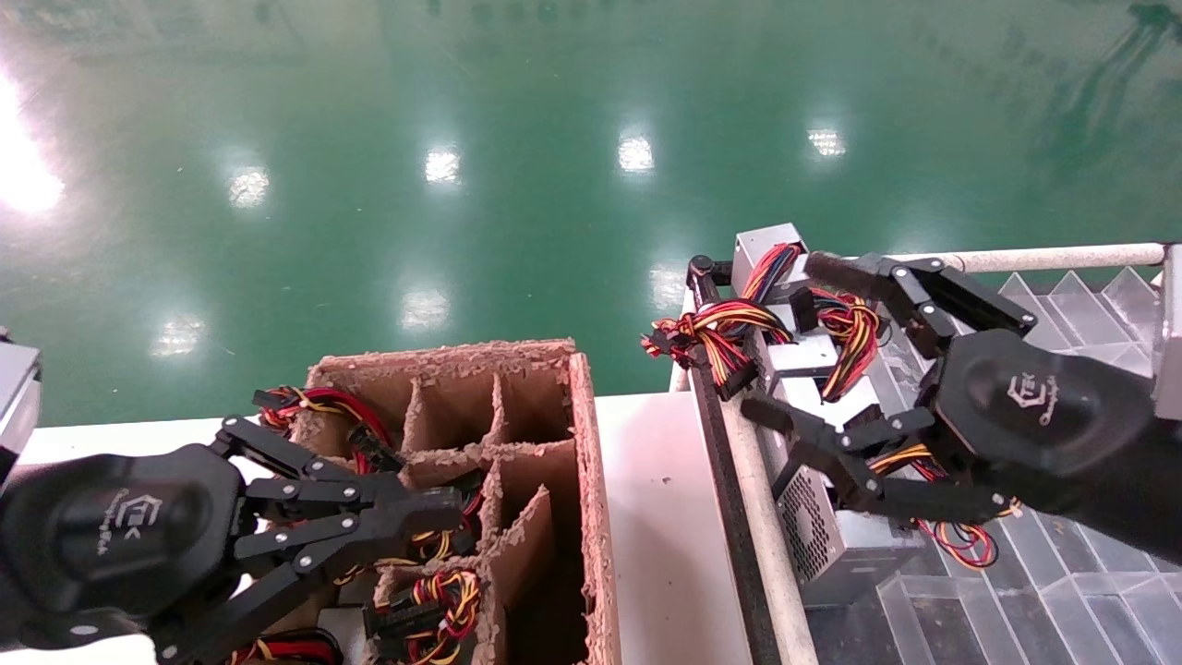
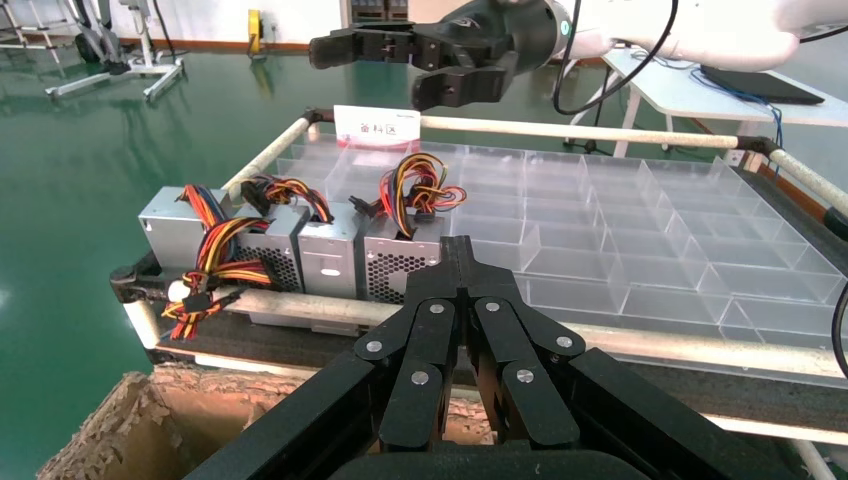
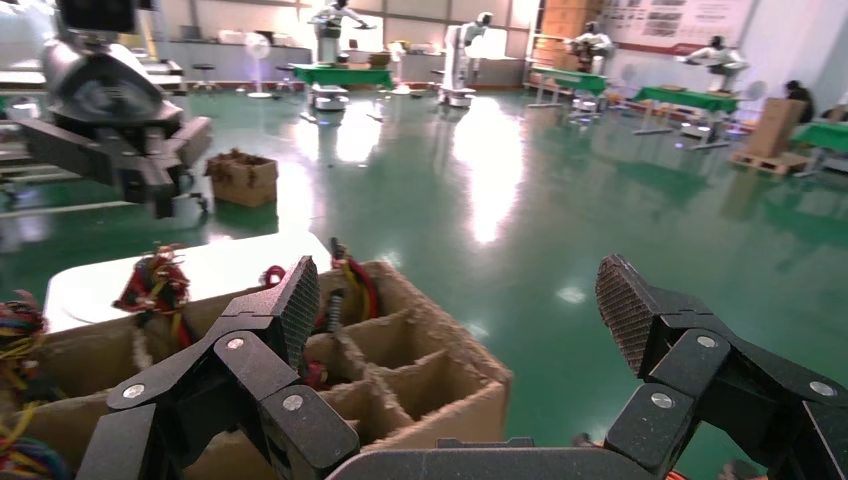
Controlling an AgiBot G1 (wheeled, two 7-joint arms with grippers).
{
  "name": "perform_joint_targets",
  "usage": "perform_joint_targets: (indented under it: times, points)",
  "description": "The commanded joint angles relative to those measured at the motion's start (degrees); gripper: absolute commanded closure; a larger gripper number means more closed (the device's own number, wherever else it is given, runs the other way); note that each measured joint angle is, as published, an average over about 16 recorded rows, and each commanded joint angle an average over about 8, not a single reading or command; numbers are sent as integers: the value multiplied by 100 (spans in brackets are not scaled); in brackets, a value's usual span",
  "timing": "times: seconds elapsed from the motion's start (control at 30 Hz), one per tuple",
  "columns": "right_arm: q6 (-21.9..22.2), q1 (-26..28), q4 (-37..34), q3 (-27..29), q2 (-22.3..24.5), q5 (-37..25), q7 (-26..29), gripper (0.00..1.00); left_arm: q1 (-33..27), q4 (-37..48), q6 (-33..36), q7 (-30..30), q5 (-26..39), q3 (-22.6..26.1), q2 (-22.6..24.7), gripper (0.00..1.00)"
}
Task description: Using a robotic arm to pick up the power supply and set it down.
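Note:
Several silver-grey power supplies stand in a row along the left edge of a clear compartment tray, their red, yellow and black wires sticking up. My right gripper hangs open over that row with nothing between its fingers; it also shows far off as the black gripper in the left wrist view. The right wrist view shows no power supply. My left gripper is shut and empty above the cardboard box.
The divided cardboard box stands on a white table, with wire bundles in its left compartments. A white rail edges the tray. Green floor lies beyond.

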Motion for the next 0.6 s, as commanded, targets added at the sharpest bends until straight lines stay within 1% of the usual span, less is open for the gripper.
perform_joint_targets:
  times: [0.03,0.6]
  points:
    - [-105,60,-13,2,-32,-70,93,0,0,0,0,0,0,0,0,0]
    - [-1036,592,-129,24,-316,-686,909,0,0,0,0,0,-1,1,0,0]
